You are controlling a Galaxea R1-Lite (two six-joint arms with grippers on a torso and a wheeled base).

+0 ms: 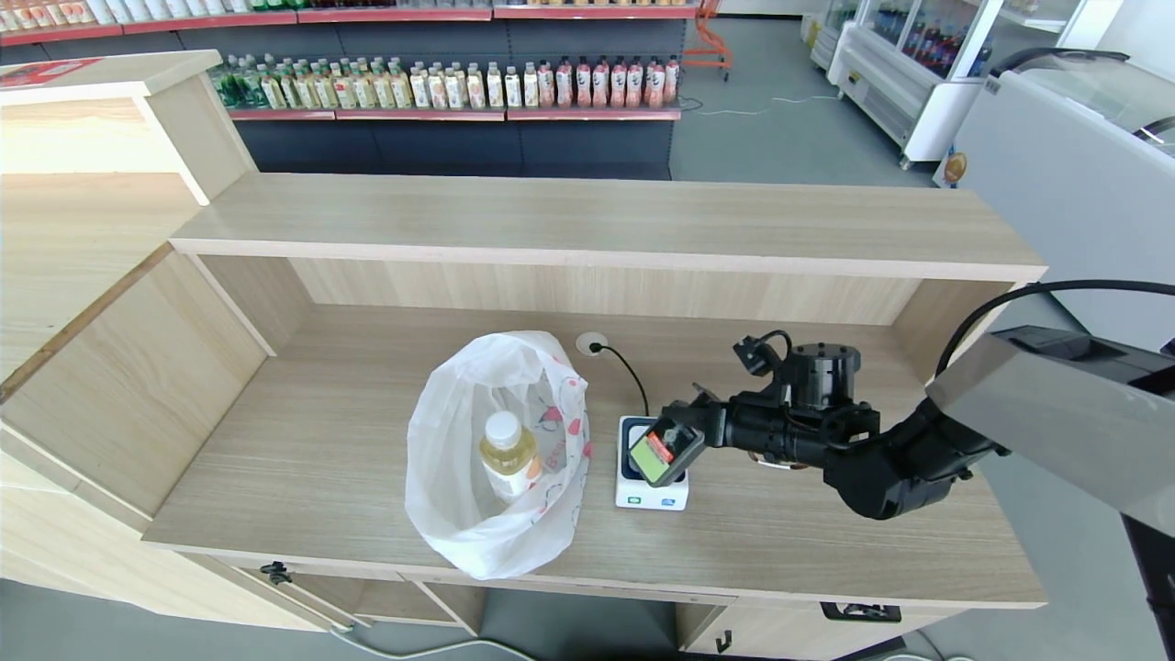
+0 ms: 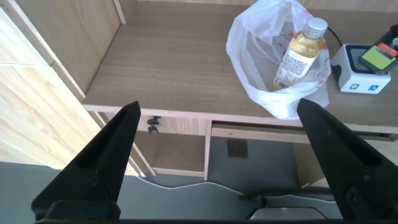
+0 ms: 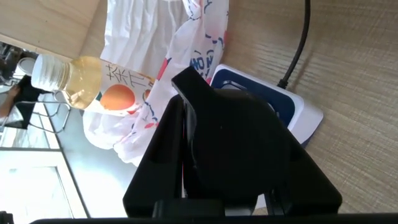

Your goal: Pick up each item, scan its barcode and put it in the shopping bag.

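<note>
A white plastic shopping bag (image 1: 459, 514) stands open on the counter with a bottle of yellow drink (image 1: 507, 452) upright inside it. Just right of the bag is the white and blue barcode scanner (image 1: 652, 500). My right gripper (image 1: 675, 441) is shut on a small flat pack with a green and red face (image 1: 661, 454), held just above the scanner. In the right wrist view the dark fingers (image 3: 211, 124) cover most of the scanner (image 3: 301, 112), with the bottle (image 3: 87, 81) and bag (image 3: 149, 31) beyond. My left gripper (image 2: 217, 162) hangs open in front of and above the counter edge, away from the bag (image 2: 261, 62).
A black cable (image 1: 629, 372) runs from the scanner to a hole in the counter behind it. A raised wooden ledge (image 1: 606, 225) walls the back, and a side panel (image 1: 138, 367) closes the left. Bare counter lies left of the bag.
</note>
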